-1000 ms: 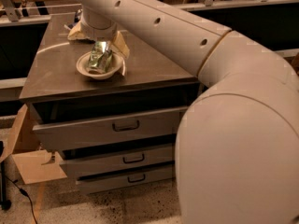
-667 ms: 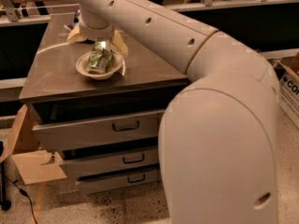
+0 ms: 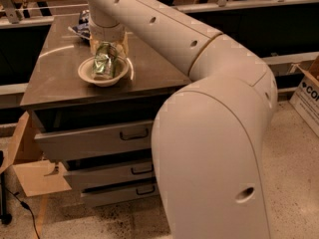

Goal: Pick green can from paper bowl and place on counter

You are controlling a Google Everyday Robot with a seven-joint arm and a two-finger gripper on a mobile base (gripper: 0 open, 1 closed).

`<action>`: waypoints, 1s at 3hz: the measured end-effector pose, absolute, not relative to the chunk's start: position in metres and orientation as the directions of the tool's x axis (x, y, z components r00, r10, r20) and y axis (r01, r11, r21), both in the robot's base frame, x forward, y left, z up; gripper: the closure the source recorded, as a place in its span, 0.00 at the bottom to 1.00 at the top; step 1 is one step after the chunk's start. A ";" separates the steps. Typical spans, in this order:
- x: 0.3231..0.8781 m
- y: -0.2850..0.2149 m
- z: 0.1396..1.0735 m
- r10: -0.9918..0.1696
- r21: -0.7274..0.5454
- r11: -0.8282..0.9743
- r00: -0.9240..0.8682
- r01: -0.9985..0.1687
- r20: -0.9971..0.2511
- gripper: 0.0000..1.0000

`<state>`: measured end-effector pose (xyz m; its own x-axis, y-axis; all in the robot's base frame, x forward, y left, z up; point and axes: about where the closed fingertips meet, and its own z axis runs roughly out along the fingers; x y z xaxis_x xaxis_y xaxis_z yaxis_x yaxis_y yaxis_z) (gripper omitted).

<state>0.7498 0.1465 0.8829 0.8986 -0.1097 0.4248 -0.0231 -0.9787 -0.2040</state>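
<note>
The green can (image 3: pixel 103 64), dented and metallic, lies in the off-white paper bowl (image 3: pixel 88 77). The bowl stands on the dark grey-brown counter (image 3: pixel 57 81), towards its front edge. My gripper (image 3: pixel 107 46) hangs at the end of the long white arm, directly over the can and bowl, and reaches down around the can's top. The wrist hides the can's far end. The can rests in the bowl and is not lifted.
A dark blue chip bag (image 3: pixel 81 30) lies behind the bowl at the counter's back. The cabinet's three handled drawers (image 3: pixel 94 139) face me. My arm's big elbow (image 3: pixel 214 148) fills the right foreground. Cardboard boxes stand at the lower left (image 3: pixel 30 176) and far right (image 3: pixel 306 91).
The arm's elbow has swung towards the left. The gripper stays over the bowl and the can stays in it.
</note>
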 end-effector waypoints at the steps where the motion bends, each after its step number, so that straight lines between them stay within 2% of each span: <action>1: 0.754 0.139 0.894 -0.135 -0.214 -0.976 0.893 -0.045 0.429 0.64; 2: 0.759 0.125 0.926 -0.209 -0.274 -0.958 0.864 -0.087 0.457 0.88; 3: 0.767 0.102 0.967 -0.306 -0.358 -0.925 0.809 -0.128 0.502 1.00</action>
<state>0.7675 0.1017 0.9667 0.8086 -0.3062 0.5024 -0.1281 -0.9250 -0.3577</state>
